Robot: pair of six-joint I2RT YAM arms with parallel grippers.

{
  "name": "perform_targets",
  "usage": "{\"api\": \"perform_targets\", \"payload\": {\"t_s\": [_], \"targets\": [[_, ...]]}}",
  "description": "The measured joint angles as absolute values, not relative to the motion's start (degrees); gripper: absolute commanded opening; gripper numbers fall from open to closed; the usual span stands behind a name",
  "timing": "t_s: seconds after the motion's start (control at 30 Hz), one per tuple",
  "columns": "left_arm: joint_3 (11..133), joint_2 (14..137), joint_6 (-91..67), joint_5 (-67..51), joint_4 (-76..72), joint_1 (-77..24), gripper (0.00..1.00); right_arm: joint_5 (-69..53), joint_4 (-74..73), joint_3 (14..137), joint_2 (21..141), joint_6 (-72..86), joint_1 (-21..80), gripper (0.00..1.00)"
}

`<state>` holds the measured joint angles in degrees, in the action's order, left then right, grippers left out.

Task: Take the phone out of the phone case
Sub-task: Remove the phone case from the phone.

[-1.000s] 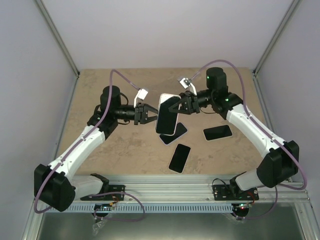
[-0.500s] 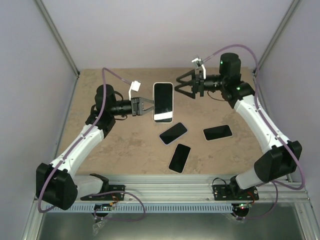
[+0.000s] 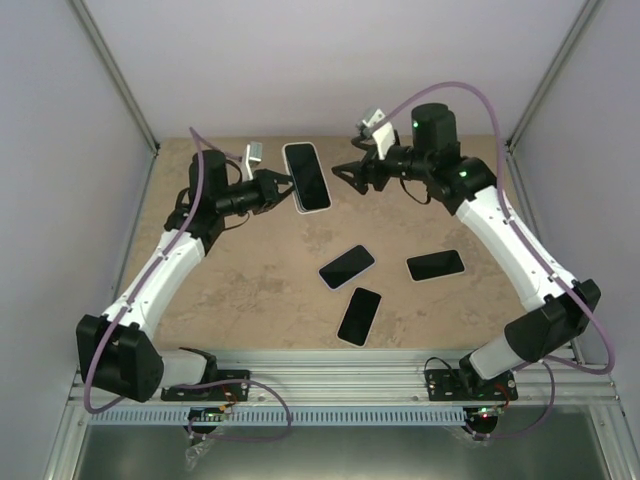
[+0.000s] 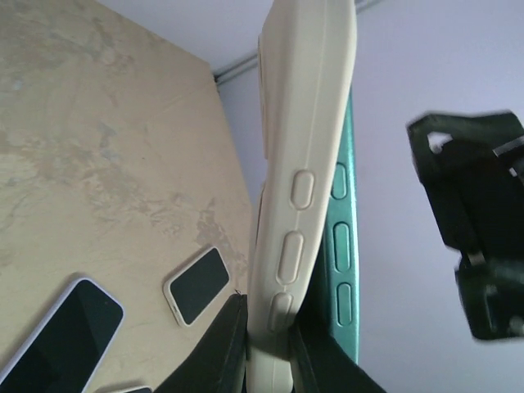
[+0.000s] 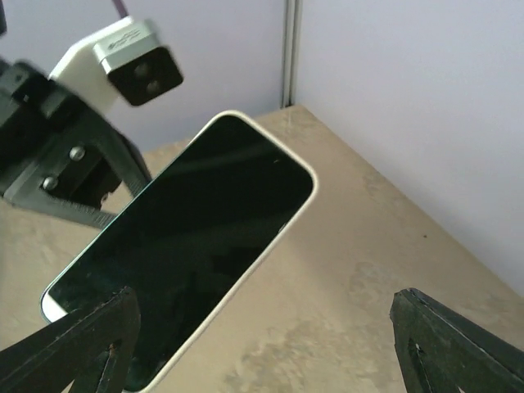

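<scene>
My left gripper point(image 3: 283, 185) is shut on a long side edge of the phone case point(image 3: 307, 177), a cream case held up above the back of the table. The phone's dark screen point(image 5: 188, 254) faces my right gripper. In the left wrist view the fingers point(image 4: 214, 348) pinch the cream case point(image 4: 303, 164), and a teal edge with buttons point(image 4: 340, 246) shows beside it. My right gripper point(image 3: 345, 178) stands open just right of the phone, touching nothing. Its fingertips point(image 5: 90, 344) sit wide apart at the bottom of the right wrist view.
Three other phones lie flat on the tan table: one in a pale case point(image 3: 347, 266), a black one point(image 3: 359, 315) nearer the front, and one at the right point(image 3: 436, 265). Grey walls close the back and both sides.
My right gripper has let go of the phone and opened, pulled back, then come near again. The left gripper has carried the cased phone toward the back left.
</scene>
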<state>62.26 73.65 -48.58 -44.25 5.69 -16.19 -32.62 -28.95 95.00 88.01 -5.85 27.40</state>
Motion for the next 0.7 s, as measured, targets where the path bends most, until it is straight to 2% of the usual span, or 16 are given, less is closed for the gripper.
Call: {"api": "perform_targets", "payload": {"t_s": [0.43, 0.57, 0.7], "targets": [[59.2, 76.8, -61.3, -41.1, 5.9, -10.6, 0.0, -5.6, -23.5, 86.1, 85.9, -18.6, 43.8, 0.88], [58.5, 77.1, -63.9, -41.0, 5.8, -10.2, 0.0, 0.5, -21.4, 85.2, 86.6, -19.7, 47.8, 0.84], [58.4, 77.2, -65.1, -41.1, 5.1, -10.1, 0.0, 4.4, -19.2, 85.1, 87.7, -20.8, 50.4, 0.75]]}}
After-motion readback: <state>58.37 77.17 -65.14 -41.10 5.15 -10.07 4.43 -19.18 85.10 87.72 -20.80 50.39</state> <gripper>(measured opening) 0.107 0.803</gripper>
